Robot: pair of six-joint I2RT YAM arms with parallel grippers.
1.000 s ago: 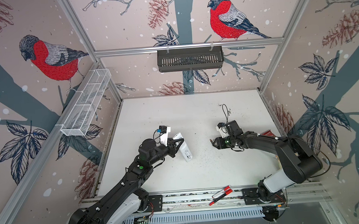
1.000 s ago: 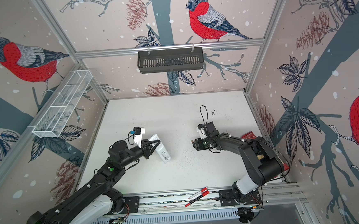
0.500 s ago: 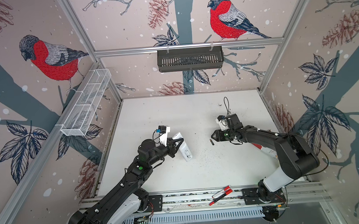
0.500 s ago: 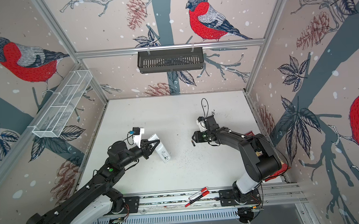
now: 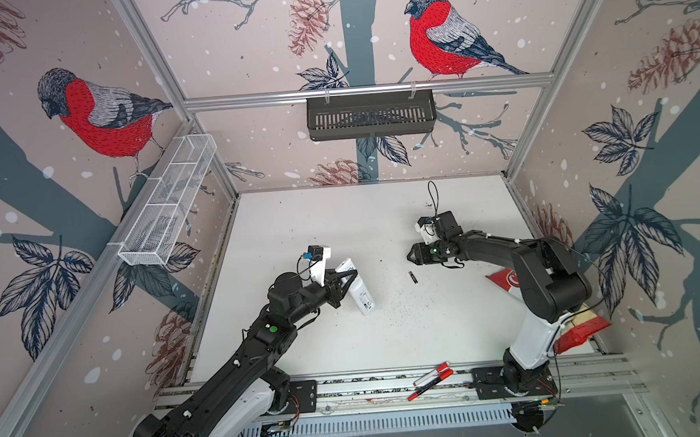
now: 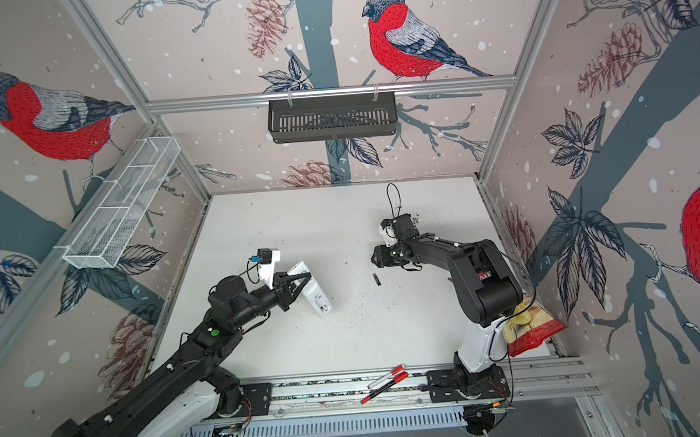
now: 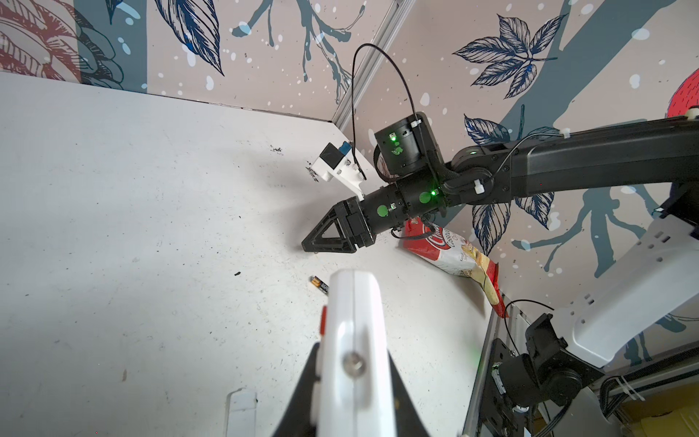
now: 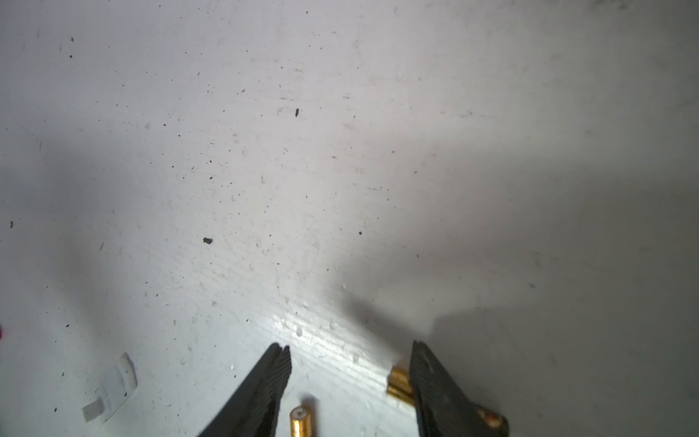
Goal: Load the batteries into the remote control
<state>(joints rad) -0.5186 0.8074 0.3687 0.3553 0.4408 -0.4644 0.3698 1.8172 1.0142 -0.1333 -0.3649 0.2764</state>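
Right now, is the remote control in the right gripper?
No, the left gripper is shut on the remote control; the right gripper stands open, apart from it.

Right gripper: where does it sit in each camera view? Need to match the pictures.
Top view: right gripper right of centre on the table, pointing left.
Top view: same spot, nearer picture centre.
Left wrist: mid-picture, side-on, beyond the held remote control.
Right wrist: lower edge, jaws apart.
Shared landmark: battery on the table by its tip; right wrist shows two copper ends.
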